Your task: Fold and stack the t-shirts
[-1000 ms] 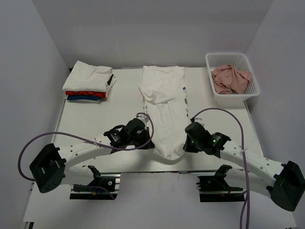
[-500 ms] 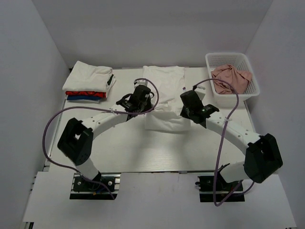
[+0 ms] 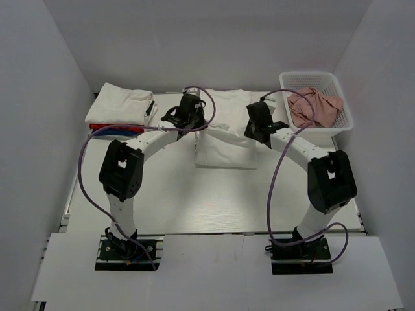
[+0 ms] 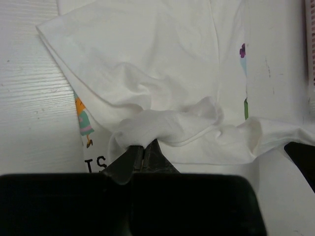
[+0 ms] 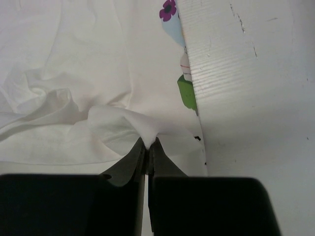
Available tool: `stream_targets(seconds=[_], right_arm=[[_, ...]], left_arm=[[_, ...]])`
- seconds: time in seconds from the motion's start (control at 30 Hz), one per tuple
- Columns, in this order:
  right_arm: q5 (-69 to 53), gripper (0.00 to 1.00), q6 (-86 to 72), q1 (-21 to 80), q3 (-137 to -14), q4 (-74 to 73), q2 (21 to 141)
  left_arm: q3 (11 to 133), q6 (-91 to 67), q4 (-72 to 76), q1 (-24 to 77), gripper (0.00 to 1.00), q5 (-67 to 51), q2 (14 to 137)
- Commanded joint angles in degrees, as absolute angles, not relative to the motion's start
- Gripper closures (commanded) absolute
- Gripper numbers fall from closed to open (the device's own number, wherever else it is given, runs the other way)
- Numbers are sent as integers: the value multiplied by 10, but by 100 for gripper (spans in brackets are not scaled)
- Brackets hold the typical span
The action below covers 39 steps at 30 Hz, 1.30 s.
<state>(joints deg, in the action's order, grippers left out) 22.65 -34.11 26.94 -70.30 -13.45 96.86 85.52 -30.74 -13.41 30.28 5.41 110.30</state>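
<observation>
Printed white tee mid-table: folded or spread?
Folded over, not released: printed white tee lies doubled, print edging out beneath the top layer; left claw and right claw pinch its bunched edge.

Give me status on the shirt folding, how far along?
Done: a stack at far left, a white shirt over red and blue ones. In hand: left gripper and right gripper are each pinched shut on the printed white shirt, doubled over mid-table. Left: release, finish folding, stack it. A pink cloth sits crumpled in the basket, probably next.
</observation>
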Motion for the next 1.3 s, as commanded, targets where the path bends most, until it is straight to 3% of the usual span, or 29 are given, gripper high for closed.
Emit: stream_targets(seconds=[0.0, 0.1, 0.17, 0.2, 0.27, 0.3, 0.33, 0.37, 0.4, 0.67, 0.8, 1.0, 1.03, 1.07, 1.27], right_arm=[[199, 100, -312, 254, -749, -106, 1005], [175, 99, -297, 245, -779, -111, 1041], [146, 88, -294, 238, -814, -131, 1063], [131, 77, -286, 236, -843, -147, 1081], [129, 71, -286, 235, -857, -169, 1085], [120, 34, -281, 233, -860, -171, 1086], [118, 27, -272, 232, -860, -168, 1083], [101, 19, -268, 232, -858, -166, 1069], [99, 11, -263, 233, -840, -162, 1061], [-24, 9, -224, 240, -708, -70, 984], [-81, 9, -228, 243, -687, -12, 1007], [-76, 9, -245, 242, -783, 54, 1118], [-61, 9, -244, 238, -804, 30, 1134], [-26, 9, -238, 236, -919, -25, 1206], [16, 9, -190, 234, -1069, -93, 1286]], left_arm=[[902, -282, -134, 293, 100, 19, 1122], [938, -282, -161, 287, 98, 13, 1159], [951, -282, -173, 275, 83, 13, 1179], [961, -287, -178, 269, 74, 13, 1179], [962, -293, -186, 263, 61, 13, 1179], [962, -294, -186, 263, 46, 13, 1179], [962, -294, -193, 263, 16, 13, 1172], [947, -299, -193, 258, 4, 13, 1164], [934, -299, -193, 258, 0, 13, 1154], [731, -323, -130, 263, 0, -40, 1030], [678, -331, -130, 269, 0, -68, 997], [635, -331, -119, 269, 0, -74, 976], [635, -331, -119, 269, 0, -74, 976], [635, -331, -124, 269, 0, -81, 990], [648, -325, -140, 264, 0, -76, 998]])
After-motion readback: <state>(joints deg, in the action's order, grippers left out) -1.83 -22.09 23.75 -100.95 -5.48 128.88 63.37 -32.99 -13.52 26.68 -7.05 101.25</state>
